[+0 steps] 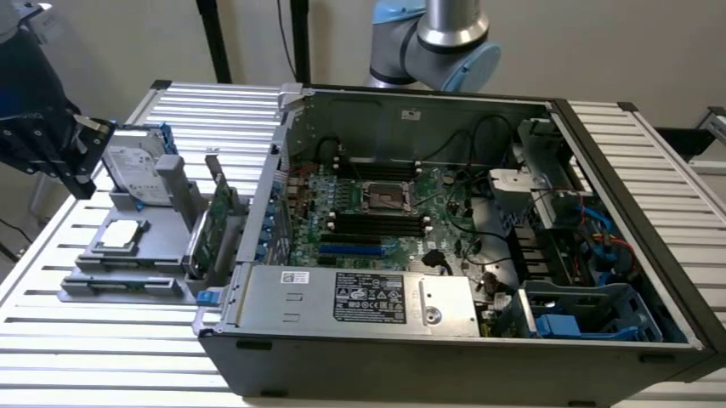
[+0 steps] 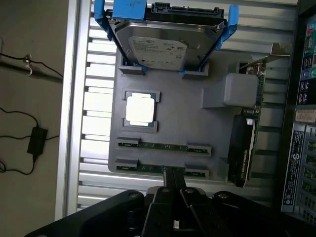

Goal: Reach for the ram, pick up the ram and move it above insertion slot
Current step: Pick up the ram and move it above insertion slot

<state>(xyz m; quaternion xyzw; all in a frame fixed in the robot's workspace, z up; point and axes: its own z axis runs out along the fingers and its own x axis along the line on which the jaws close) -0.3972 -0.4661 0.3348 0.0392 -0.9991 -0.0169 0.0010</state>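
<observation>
Open computer case point(image 1: 454, 361) on slatted table point(image 1: 91, 340), hard drive point(image 2: 168, 47) propped on grey holder point(image 2: 187, 123), processor point(image 2: 140, 109), expansion card point(image 2: 244, 148) upright

Robotics lab: open PC case point(image 1: 454, 361) on alu bench point(image 1: 102, 353), robot arm point(image 1: 448, 38).

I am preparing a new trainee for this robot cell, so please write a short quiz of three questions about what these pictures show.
1. True or false: the long, thin green ram stick nearest the black gripper sits in the flat grey plastic tray, outside the open dark metal computer case.
2. What does the blue plastic bracket on the tray hold? A) a silver metal hard drive B) a cooling fan C) a battery
3. Fill in: the gripper's jaws are ____ (open / shut).
Key: 1 true; 2 A; 3 shut.
</observation>
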